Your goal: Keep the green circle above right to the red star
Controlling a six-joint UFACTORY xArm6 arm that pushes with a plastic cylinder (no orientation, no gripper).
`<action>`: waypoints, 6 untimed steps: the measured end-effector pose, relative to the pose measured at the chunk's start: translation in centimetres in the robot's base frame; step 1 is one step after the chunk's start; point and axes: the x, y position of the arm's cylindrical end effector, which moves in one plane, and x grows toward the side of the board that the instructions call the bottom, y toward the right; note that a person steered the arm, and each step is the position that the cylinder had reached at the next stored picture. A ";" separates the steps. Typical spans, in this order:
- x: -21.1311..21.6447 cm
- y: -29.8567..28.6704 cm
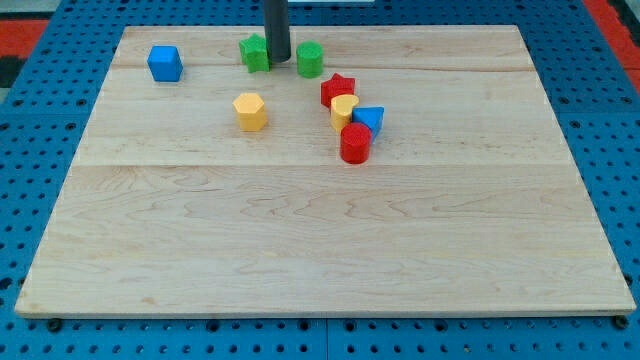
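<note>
Pale wood planks make up the table (300,250) you are looking at, set on a blue pegboard base (40,120). Take the red star (337,89) as your landmark: the green circle (309,59) sits just to its upper left, close but apart. Your end effector is a plain dark rod (nothing on it opens or closes, and it holds nothing), and my tip (277,62) stands further left of the star, between the green circle and a second green block (255,52), seemingly touching the latter. Just below the star you see a yellow block (344,110) touching it, then a blue block (369,120) and a red cylinder (355,143) bunched below. Left of the star lies a yellow hexagon (250,110); far to its upper left, a blue cube (164,63).
</note>
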 end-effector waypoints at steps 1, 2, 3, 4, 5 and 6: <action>2.9 5.3; 7.2 6.7; 6.0 6.9; 5.8 7.4; 5.5 7.3; 5.2 7.4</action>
